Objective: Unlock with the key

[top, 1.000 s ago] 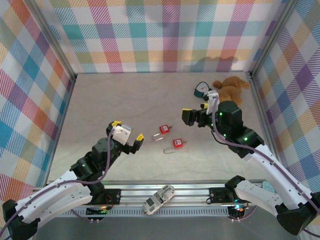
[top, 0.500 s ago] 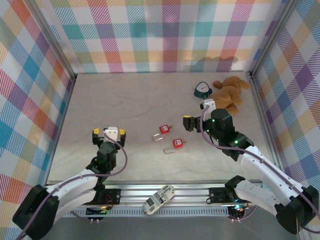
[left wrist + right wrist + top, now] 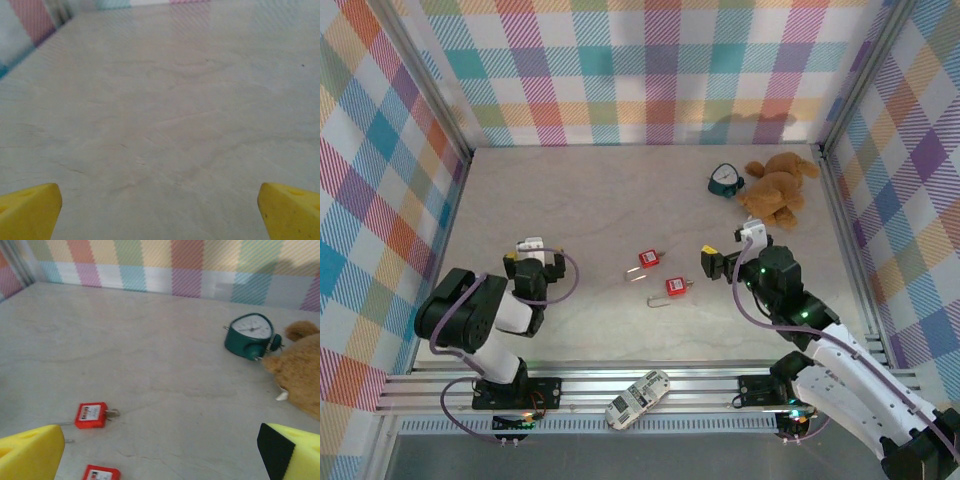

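Note:
Two red padlocks lie mid-table. The far padlock [image 3: 648, 258] [image 3: 91, 415] has a small metal key [image 3: 112, 413] sticking out of its right side. The near padlock [image 3: 675, 287] [image 3: 101, 473] has its thin shackle [image 3: 658, 300] pointing left. My right gripper [image 3: 727, 246] [image 3: 160, 457] stands open just right of the padlocks, nothing between its yellow fingertips [image 3: 31, 450]. My left gripper [image 3: 533, 262] [image 3: 160, 215] is open well to the left, over bare table, its arm folded back on its base.
A teal alarm clock [image 3: 724, 180] [image 3: 250, 335] and a brown teddy bear [image 3: 775, 190] [image 3: 300, 375] sit at the back right. A white handset [image 3: 638, 398] lies on the front rail. Checked walls close in the table on three sides.
The left arm has folded back and its gripper has drawn left, away from the padlocks. The right gripper has pulled back toward the near right. The padlocks have not moved.

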